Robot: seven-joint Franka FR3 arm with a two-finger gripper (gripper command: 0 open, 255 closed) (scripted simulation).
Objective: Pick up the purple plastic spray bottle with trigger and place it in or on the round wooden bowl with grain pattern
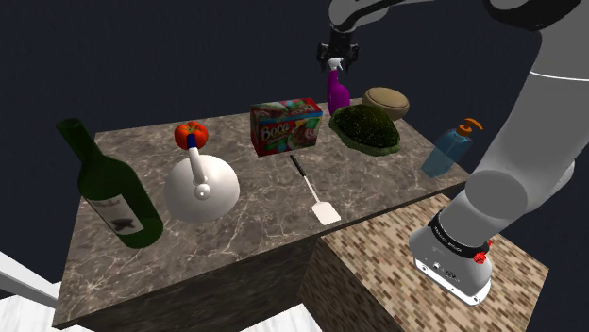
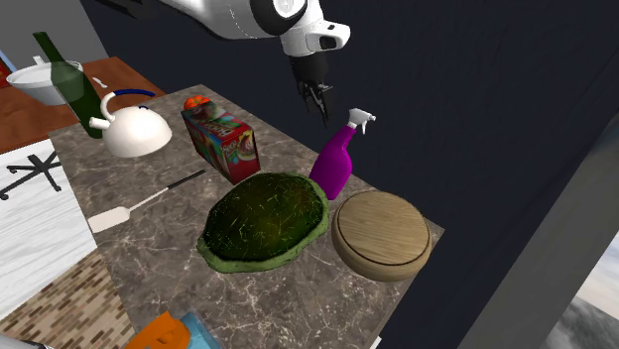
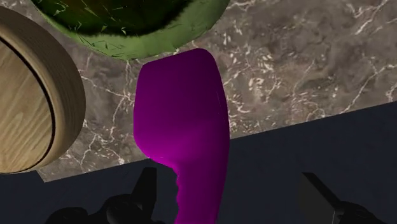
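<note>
Gripper (image 3: 230,184): I see fingers (image 3: 145,191) spread wide, purple spray bottle (image 3: 184,121) neck between them, unclasped.
Box (image 1: 286,127) label: I read "BOCA".

Only one readable word.
"BOCA", printed on the front of the colourful box (image 1: 286,127), beside the white kettle (image 1: 201,189).

In the second exterior view the black hand (image 2: 319,99) hangs in open air at upper centre, fingers apart, just above the purple spray bottle with white trigger (image 2: 334,164). Lower right, the round wooden bowl (image 2: 382,235) lies open from above. The green mossy mound (image 2: 266,218) crowds both from the left. The marble tabletop (image 2: 298,288) ends just right of bottle and bowl.
</note>
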